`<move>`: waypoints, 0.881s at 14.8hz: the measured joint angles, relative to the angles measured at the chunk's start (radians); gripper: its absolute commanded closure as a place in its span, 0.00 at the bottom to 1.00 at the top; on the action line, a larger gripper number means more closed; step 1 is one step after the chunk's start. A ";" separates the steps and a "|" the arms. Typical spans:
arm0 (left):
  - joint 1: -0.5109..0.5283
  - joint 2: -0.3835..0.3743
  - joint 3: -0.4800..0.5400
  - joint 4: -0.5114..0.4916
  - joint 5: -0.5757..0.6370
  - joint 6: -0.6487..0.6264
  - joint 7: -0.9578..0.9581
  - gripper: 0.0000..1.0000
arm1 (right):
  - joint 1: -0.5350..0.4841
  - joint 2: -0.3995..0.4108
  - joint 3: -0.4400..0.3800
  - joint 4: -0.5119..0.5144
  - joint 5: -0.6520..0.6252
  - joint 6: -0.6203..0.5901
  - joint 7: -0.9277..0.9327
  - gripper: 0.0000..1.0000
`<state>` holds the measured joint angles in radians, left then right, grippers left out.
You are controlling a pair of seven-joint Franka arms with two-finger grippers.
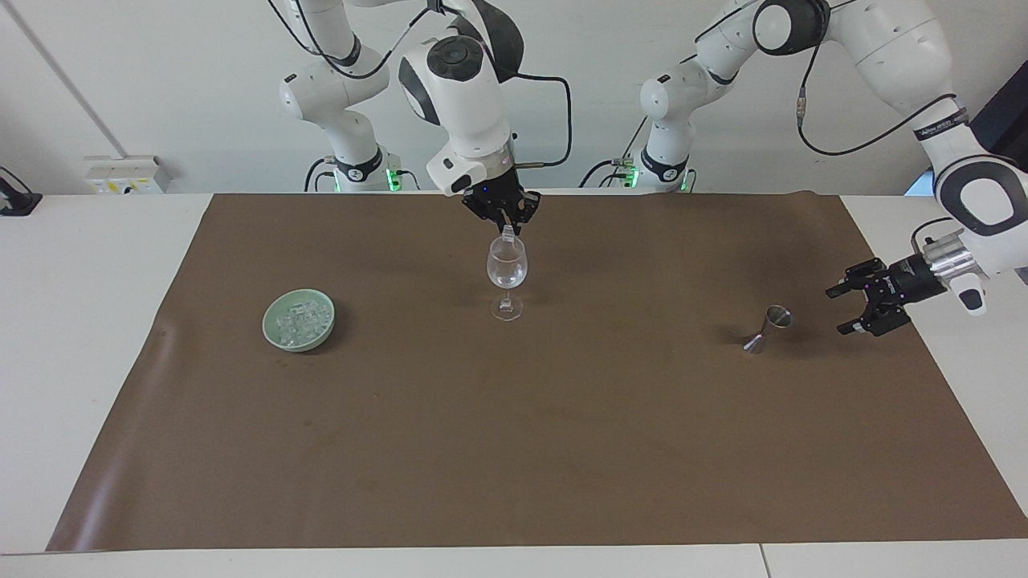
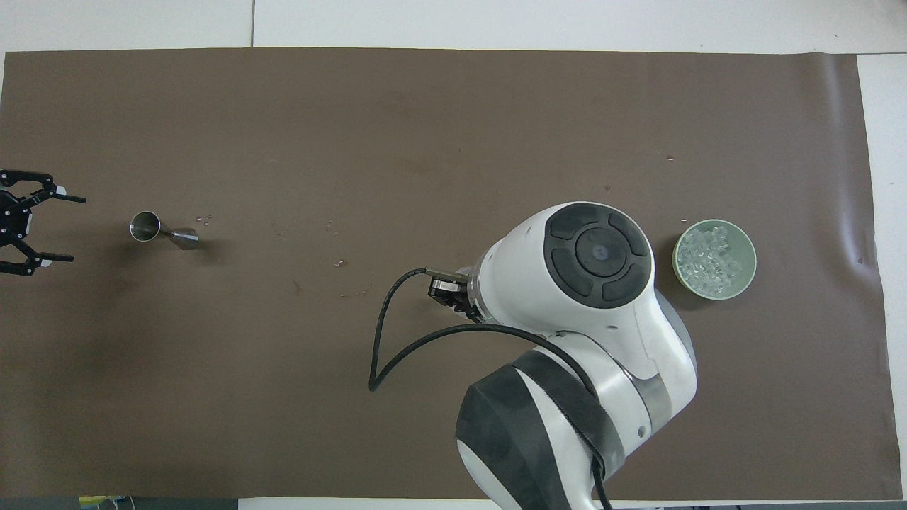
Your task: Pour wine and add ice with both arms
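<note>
A clear stemmed glass (image 1: 507, 273) stands upright mid-mat; the right arm hides it in the overhead view. Whether there is wine in it I cannot tell. My right gripper (image 1: 506, 227) hangs just over its rim, shut on one small ice cube (image 1: 507, 233). More ice (image 1: 300, 321) lies heaped in the pale green bowl (image 1: 273, 329) (image 2: 714, 294) toward the right arm's end. A small steel jigger (image 1: 768, 327) (image 2: 157, 231) stands alone toward the left arm's end. My left gripper (image 1: 842, 310) (image 2: 71, 229) is open and empty, off to the jigger's side and clear of it.
A brown mat (image 1: 514, 449) covers most of the white table. Small droplets or specks (image 2: 340, 263) dot the mat between the jigger and the glass. The right arm's bulky wrist (image 2: 595, 255) blocks the overhead view of the mat's middle.
</note>
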<state>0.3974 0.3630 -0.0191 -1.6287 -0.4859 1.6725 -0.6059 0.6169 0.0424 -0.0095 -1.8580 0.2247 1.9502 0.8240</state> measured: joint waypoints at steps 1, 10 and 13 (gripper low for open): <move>-0.031 -0.027 -0.002 0.001 0.042 0.000 0.000 0.00 | 0.000 -0.002 0.000 -0.007 0.000 0.008 0.000 0.78; -0.325 -0.252 -0.012 -0.043 0.364 -0.041 0.210 0.01 | 0.000 -0.006 -0.005 -0.017 0.025 0.069 0.000 0.16; -0.354 -0.322 -0.012 -0.100 0.371 -0.041 0.375 0.00 | -0.007 -0.007 -0.012 -0.006 0.023 0.073 0.000 0.00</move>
<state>0.0434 0.0413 -0.0309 -1.7289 -0.1150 1.6312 -0.2309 0.6095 0.0357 -0.0218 -1.8645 0.2476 2.0230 0.8242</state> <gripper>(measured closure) 0.004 0.093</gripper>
